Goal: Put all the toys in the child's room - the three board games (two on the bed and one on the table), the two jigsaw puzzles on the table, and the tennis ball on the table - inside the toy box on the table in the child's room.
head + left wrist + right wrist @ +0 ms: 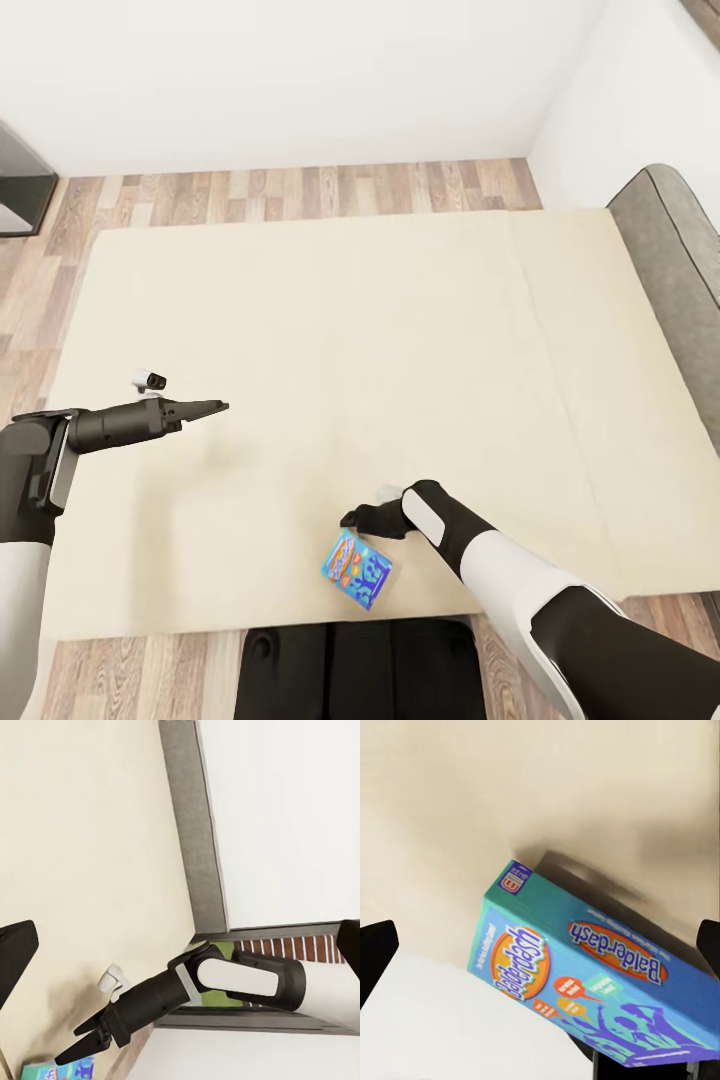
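The blue board game (357, 568) lies on the bed (330, 330), close to its near edge. The right end effector (352, 519) is just above and beside it, and I cannot tell if it touches the box, but its fingers are wide apart. The box is tipped, with its long side slanting across the bed. The left end effector (215, 408) hangs over the bare mattress, well apart from the box, fingers open and empty. The bed is beige, with a grey headboard (675, 270), a wood floor (300, 190) and white walls (300, 80).
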Motion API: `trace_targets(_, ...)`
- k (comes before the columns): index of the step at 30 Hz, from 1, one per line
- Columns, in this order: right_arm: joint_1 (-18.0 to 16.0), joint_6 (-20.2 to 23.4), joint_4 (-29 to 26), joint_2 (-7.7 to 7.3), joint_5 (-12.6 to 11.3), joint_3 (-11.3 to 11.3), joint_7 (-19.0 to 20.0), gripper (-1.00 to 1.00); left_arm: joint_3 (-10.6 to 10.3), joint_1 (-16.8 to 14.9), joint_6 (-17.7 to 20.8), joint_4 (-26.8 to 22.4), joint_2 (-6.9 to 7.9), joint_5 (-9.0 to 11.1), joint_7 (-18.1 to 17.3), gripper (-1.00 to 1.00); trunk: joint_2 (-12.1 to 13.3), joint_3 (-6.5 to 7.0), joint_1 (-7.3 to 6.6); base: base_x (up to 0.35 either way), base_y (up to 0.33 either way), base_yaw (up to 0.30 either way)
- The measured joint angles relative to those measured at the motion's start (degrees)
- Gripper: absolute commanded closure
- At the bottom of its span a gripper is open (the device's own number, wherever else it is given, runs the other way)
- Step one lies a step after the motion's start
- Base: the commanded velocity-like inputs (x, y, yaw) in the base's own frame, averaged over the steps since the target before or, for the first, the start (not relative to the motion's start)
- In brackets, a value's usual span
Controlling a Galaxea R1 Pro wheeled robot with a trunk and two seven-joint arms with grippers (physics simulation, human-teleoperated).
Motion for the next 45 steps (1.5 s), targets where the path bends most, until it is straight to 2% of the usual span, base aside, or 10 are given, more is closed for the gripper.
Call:
trace_targets(4, 0.00, -0.09, 0.02, 0.00, 0.32, 0.26, -1.37, -1.00, -0.01, 0.00, -0.01, 0.00, 0.00, 0.00, 0.00, -1.00, 0.00, 0.37, 0.00, 0.000, 0.000, 0.074)
trace_targets(14, -0.01, -2.21, 0.13, 0.00, 0.78, 0.98, -10.66, -1.00, -0.01, 0.00, 0.01, -0.01, 0.00, -0.01, 0.00, -1.00, 0.00, 0.72, 0.00, 0.000, 0.000, 0.033)
trace_targets(19, 0.00, -2.32, 0.14, 0.00, 0.79, 1.02, -13.78, -1.00, -0.01, 0.00, 0.01, 0.00, 0.00, -0.01, 0.00, -1.00, 0.00, 0.74, 0.00, 0.000, 0.000, 0.004)
trace_targets(27, 0.00, -2.24, 0.15, 0.00, 0.76, 1.36, -15.22, -1.00, -0.01, 0.00, 0.02, 0.00, 0.00, -0.01, 0.00, -1.00, 0.00, 0.75, 0.00, 0.000, 0.000, 0.000)
trace_targets(33, 0.00, -2.37, 0.15, 0.00, 0.76, 3.03, -15.37, -1.00, -0.01, 0.00, 0.02, -0.01, 0.00, -0.01, 0.00, -1.00, 0.00, 0.81, 0.00, 0.000, 0.000, 0.000)
trace_targets(45, 0.00, -2.39, 0.15, 0.00, 0.76, 3.82, -15.27, -1.00, -0.01, 0.00, 0.02, -0.03, 0.00, 0.00, 0.00, -1.00, 0.00, 1.73, 0.00, 0.000, 0.000, 0.000)
